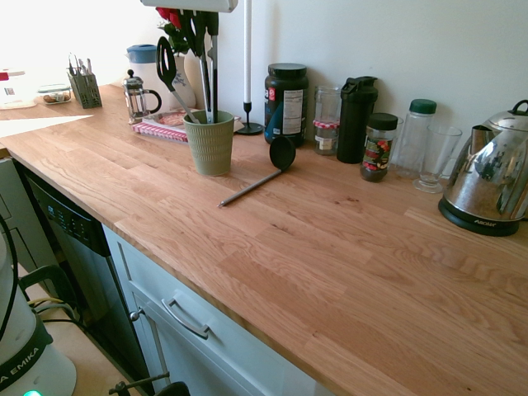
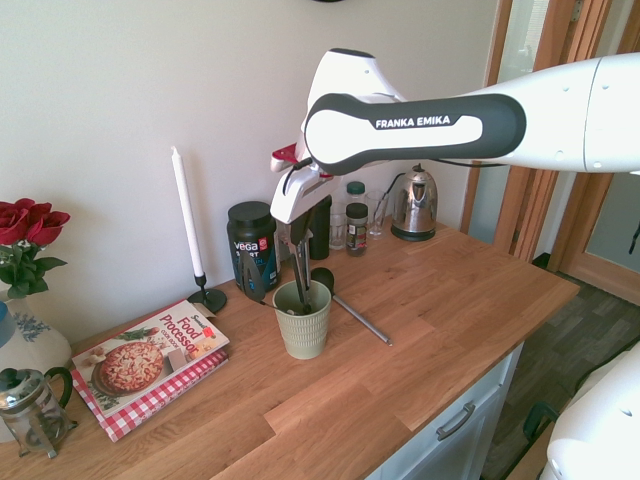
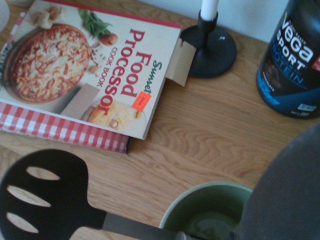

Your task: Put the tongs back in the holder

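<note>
Sage-green ribbing below and white arm above, held the tongs roughly upright, clamped in the pincer near their upper end, with the lower ends inside the holder. Stood upright on the counter, nearer its wall-side edge than the edge above the drawers, with the tongs between its walls, in the holder's case. Shared the same holder with the tongs, in the case of the slotted turner, and leaned outward over the rim with black head raised.

Lay flat just beside the holder, in the case of the ladle, with black bowl toward the wall-side edge and grey handle pointed toward the drawer-side edge. Lined up along the wall-side edge, in turn: a candle in a black holder, a black tub, a dark shaker bottle and jars. Stood close to the counter's wall-side corner, in the kettle's case, with metal body on a black base. Rested on a red-checked item, near the wall-side edge, in the case of the cookbook. Stood close by that pair, in the case of the French press.
</note>
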